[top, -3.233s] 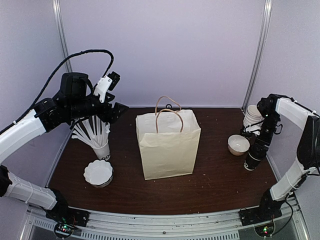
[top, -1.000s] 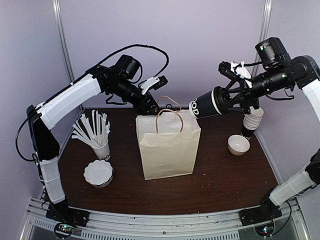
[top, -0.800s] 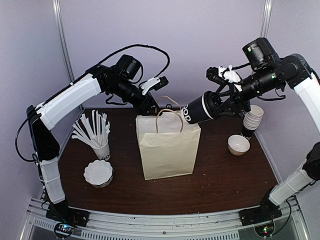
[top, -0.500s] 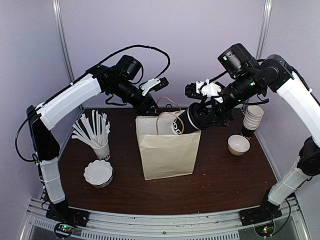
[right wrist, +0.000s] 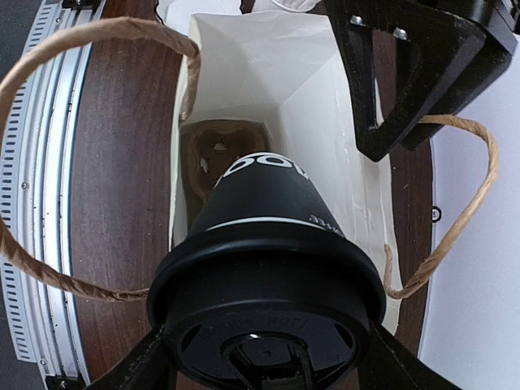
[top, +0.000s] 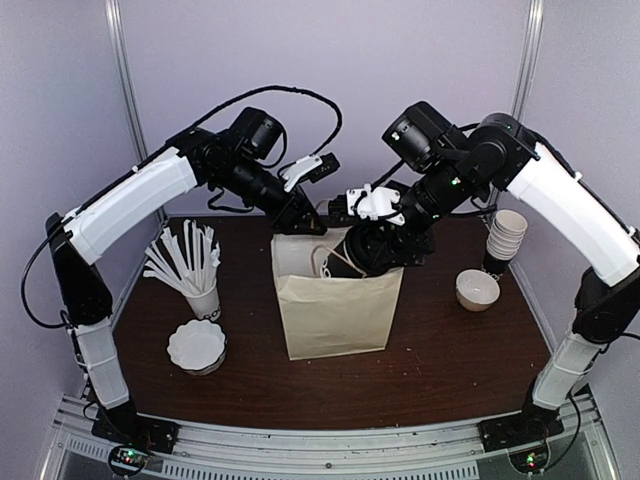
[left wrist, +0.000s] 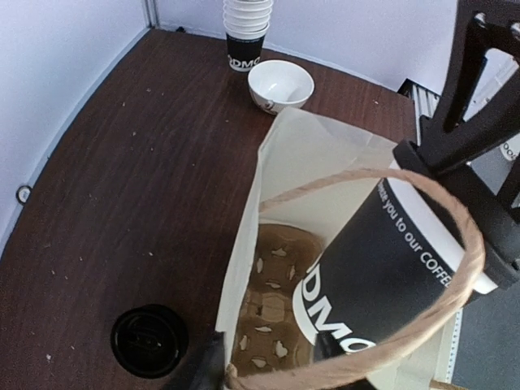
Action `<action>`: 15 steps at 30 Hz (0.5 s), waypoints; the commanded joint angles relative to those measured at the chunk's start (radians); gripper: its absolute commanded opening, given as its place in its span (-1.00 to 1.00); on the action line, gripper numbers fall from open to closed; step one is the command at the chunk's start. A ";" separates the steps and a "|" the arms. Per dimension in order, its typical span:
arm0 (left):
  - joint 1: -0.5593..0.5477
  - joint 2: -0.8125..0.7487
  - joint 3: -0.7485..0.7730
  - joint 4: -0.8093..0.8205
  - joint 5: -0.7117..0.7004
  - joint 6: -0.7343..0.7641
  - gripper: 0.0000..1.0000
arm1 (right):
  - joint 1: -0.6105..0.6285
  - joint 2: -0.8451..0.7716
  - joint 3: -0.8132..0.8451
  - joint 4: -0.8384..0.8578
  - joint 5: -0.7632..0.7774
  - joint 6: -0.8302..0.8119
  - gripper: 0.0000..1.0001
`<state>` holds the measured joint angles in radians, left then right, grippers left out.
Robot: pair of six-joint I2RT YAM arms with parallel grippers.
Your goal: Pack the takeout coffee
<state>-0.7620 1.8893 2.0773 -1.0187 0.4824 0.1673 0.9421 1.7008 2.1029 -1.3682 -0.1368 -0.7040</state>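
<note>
- brown surface [top: 450, 340], paper bag [top: 335, 310] upright, takeout coffee [right wrist: 268, 203] tilted with its base inside the bag's mouth.
- right tool [right wrist: 264, 361] grips it at the lid [right wrist: 268, 321] end. thin paper, i'd guess: squeeze gently there. left tool [top: 303, 218] sits at the bag's edge, grip unclear.

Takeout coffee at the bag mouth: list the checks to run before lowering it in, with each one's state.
1. Right gripper grips the takeout coffee at its lid end: ok.
2. Paper bag mouth open: ok.
3. Left gripper clamped on the bag's rim: cannot tell.
4. Handles lie to either side of the cup: ok.
5. Cup upright: not ok, tilted.
6. Cup over a slot of the carrier tray: cannot tell.
</note>
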 commanded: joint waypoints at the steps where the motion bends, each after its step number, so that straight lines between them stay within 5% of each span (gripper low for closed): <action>1: -0.025 -0.072 -0.022 0.008 0.009 -0.018 -0.01 | 0.061 -0.085 -0.064 -0.015 0.047 -0.018 0.25; 5: -0.038 -0.118 -0.046 0.008 0.039 -0.029 0.22 | 0.104 -0.139 -0.142 -0.012 0.068 -0.016 0.25; 15: -0.056 -0.200 -0.119 -0.016 0.160 -0.024 0.33 | 0.155 -0.232 -0.325 -0.002 0.108 -0.018 0.25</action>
<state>-0.8062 1.7180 1.9900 -1.0203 0.5694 0.1352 1.0855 1.5089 1.8282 -1.3693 -0.0830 -0.7116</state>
